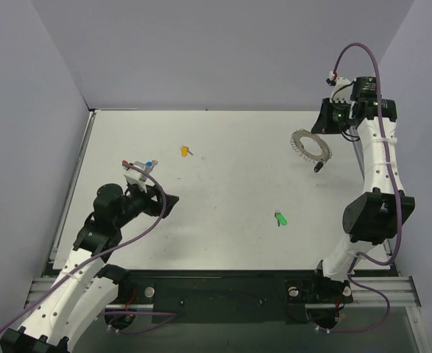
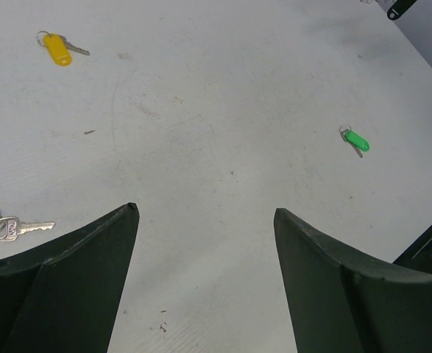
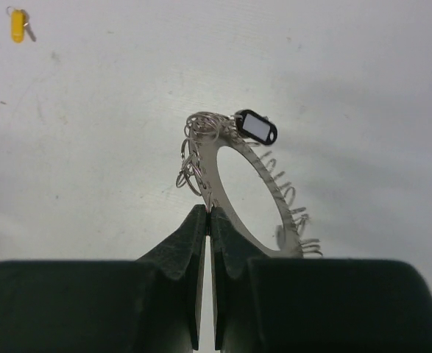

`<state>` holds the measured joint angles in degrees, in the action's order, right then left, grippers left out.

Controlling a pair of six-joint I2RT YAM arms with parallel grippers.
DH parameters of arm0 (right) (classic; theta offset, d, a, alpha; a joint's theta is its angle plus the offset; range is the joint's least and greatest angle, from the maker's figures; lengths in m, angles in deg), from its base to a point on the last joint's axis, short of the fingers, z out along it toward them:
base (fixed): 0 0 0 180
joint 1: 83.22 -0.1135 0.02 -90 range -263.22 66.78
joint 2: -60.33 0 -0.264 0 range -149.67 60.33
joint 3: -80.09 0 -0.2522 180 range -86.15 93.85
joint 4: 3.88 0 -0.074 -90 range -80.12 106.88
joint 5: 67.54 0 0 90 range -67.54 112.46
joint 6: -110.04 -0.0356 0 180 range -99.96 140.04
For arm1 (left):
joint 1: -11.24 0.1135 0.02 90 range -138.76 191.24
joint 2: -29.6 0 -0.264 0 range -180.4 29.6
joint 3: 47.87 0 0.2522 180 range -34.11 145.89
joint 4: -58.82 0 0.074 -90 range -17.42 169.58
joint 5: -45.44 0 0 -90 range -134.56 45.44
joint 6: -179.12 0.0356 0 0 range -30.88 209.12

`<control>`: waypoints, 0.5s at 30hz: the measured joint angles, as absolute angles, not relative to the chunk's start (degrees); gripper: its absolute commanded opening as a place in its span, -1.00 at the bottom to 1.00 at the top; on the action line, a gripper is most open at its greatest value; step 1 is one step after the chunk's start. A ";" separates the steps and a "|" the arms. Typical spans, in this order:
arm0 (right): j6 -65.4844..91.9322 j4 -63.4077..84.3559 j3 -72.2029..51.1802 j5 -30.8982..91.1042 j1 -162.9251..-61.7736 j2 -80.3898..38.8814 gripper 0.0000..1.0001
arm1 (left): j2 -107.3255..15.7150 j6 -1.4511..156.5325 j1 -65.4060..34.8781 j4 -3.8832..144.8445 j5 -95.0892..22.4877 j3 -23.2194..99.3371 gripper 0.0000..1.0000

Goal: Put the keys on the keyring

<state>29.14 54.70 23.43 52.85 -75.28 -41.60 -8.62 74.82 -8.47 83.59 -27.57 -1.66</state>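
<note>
My right gripper (image 3: 210,213) is shut on the rim of the keyring (image 3: 212,176), a flat silvery hoop edged with wire loops, and holds it above the table at the far right (image 1: 298,144). A black-headed tag (image 3: 256,126) hangs from the keyring's far side (image 1: 318,168). On the table right of centre lies a green-headed key (image 1: 280,218), which the left wrist view also shows (image 2: 355,140). The yellow-headed key (image 1: 184,151) rests at the back middle. My left gripper (image 2: 204,213) hovers open and holds nothing, high over the table's left side (image 1: 170,200).
A silver key (image 2: 20,228) with a dark loop lies just left of my left fingers. Small blue (image 1: 151,163) and red (image 1: 127,163) pieces show beside the left wrist. Grey walls enclose the white table (image 1: 223,184) at the left, back and right.
</note>
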 measured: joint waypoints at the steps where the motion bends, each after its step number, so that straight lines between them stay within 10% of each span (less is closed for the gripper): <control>1: 28.92 54.63 22.76 53.62 -75.87 -41.01 -1.00 | -8.24 74.79 -8.47 83.06 -27.22 -1.90 0.69; 15: 40.66 64.95 20.33 61.97 -92.83 -37.91 -1.00 | -1.25 69.42 -9.17 67.00 -18.04 -10.23 0.53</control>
